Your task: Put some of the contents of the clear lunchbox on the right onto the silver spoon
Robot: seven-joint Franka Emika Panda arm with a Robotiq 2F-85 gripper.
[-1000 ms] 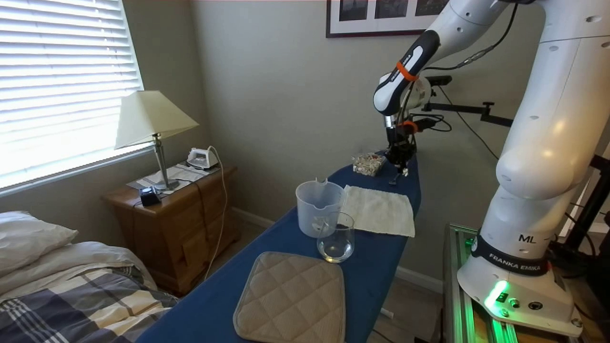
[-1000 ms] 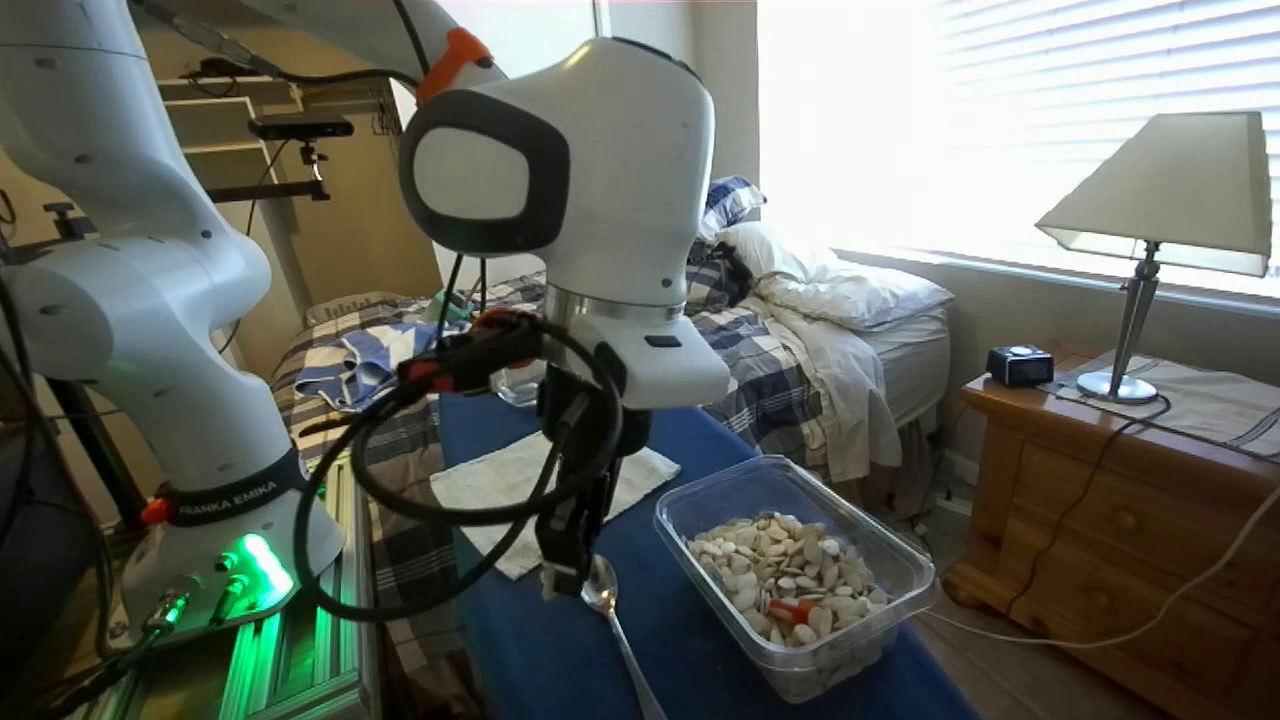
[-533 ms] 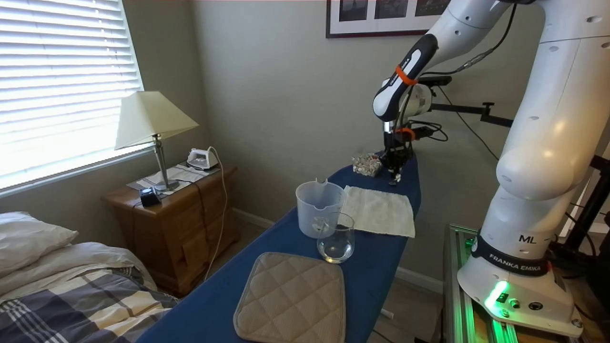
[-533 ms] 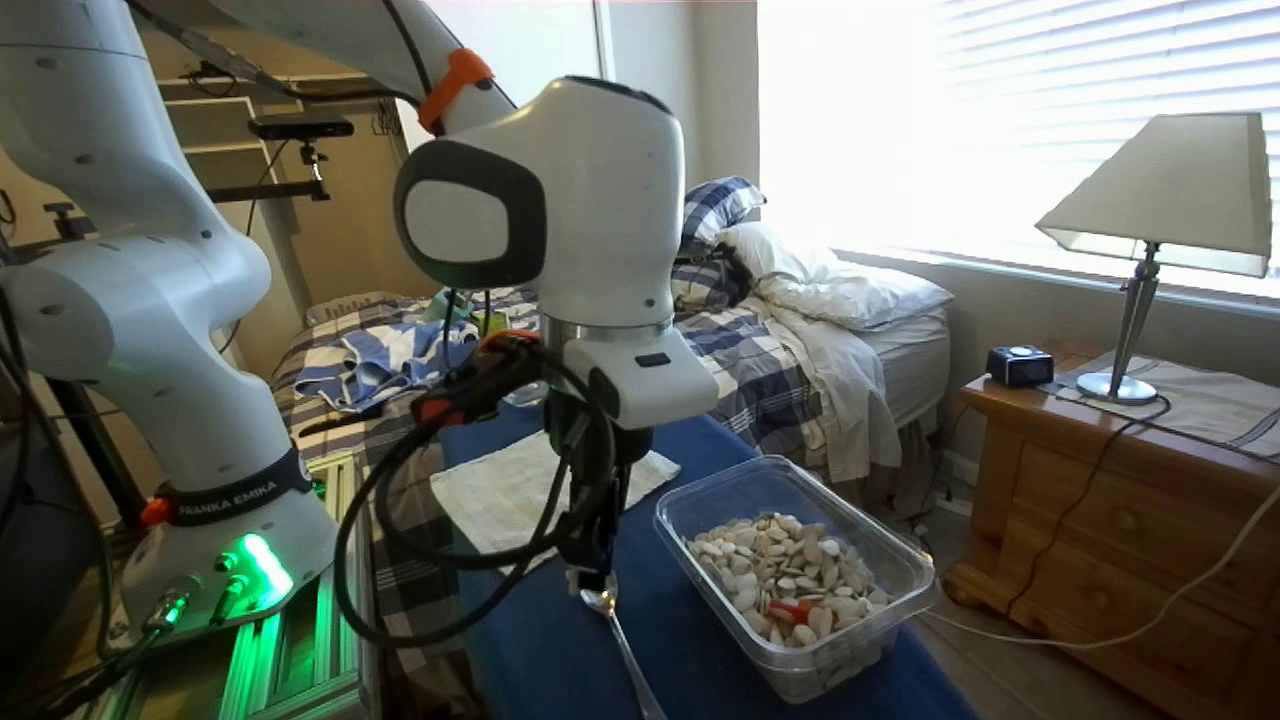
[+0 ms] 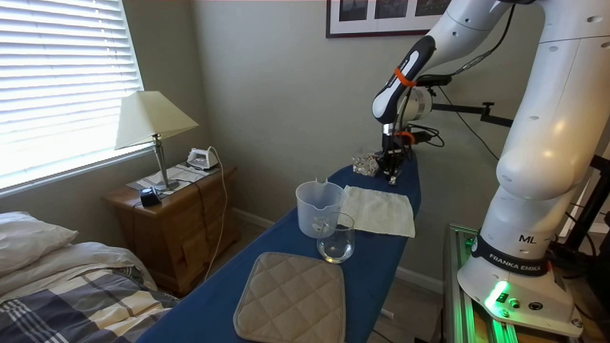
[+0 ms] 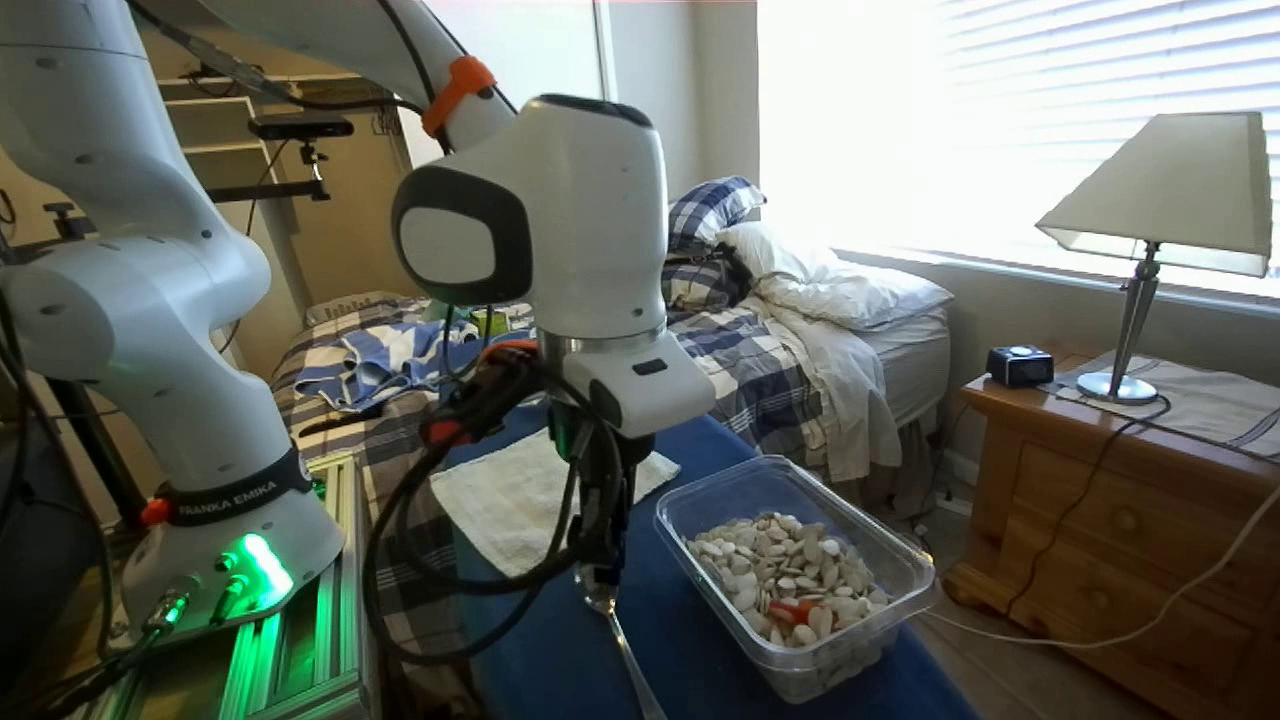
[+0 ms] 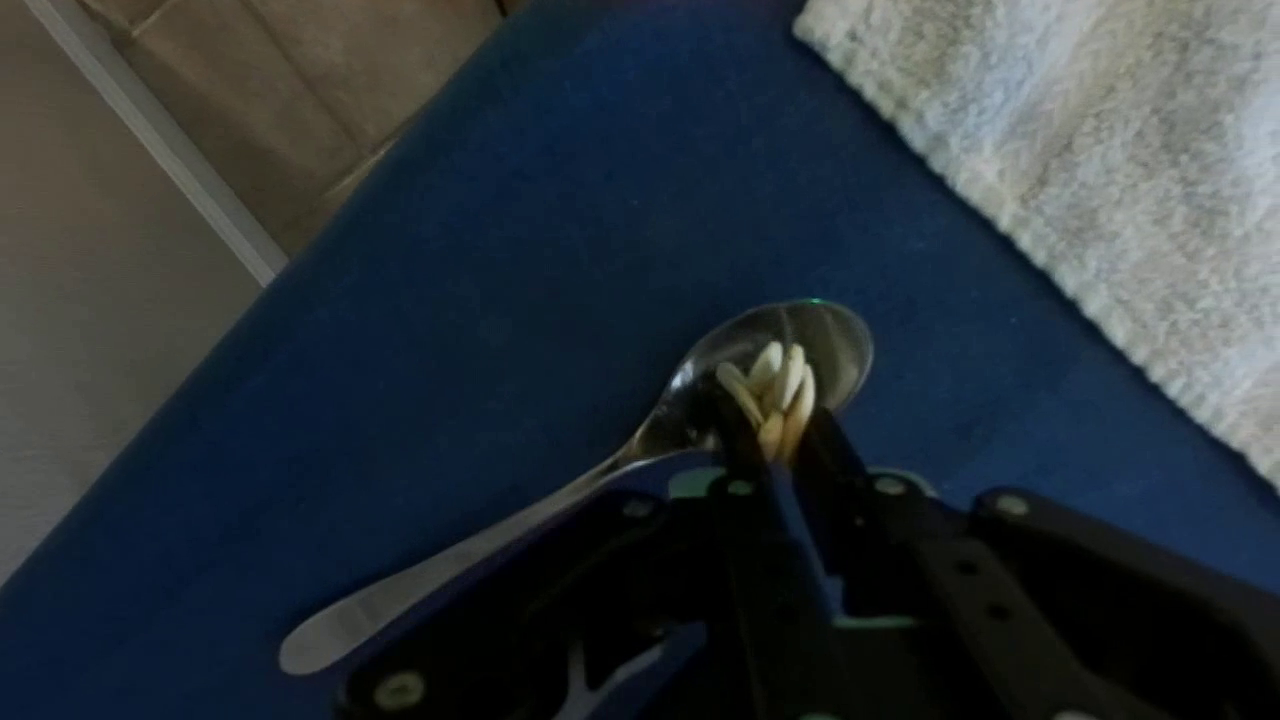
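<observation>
Now a small bunch of pale seeds (image 7: 770, 395) was held between the tips of the gripper (image 7: 778, 440), which was drawn in to a narrow pinch, and the bunch was carried over the bowl of the silver spoon (image 7: 500, 535). The gripper had just been brought down to this place, by which the task was judged to have been taken nearly to its end: only the letting go seemed to be left. Whether the bowl was already touched by the seeds could not be told; some spilling past its rim was thought possible, since the edge on the gripper's side was hidden. Against the state of a second ago, the gripper was set lower, and the bowl (image 6: 600, 604), then shown just beside it in an exterior view, was now partly covered; the spoon appeared not to have been shifted. Beside the spoon and apart from it, the clear lunchbox (image 6: 740, 490) was left standing on the blue bench (image 7: 500, 280), unmoved, well stocked with like seeds, a red-orange piece (image 6: 793, 610) lodged among them. Near the bowl a pale cloth (image 7: 1120, 180) was spread, not touched by the spoon, and farther along, in an exterior view, a translucent jug (image 5: 310, 214), a stemless glass (image 5: 336, 242) and a quilted pad (image 5: 290, 295) were set out, unchanged.
</observation>
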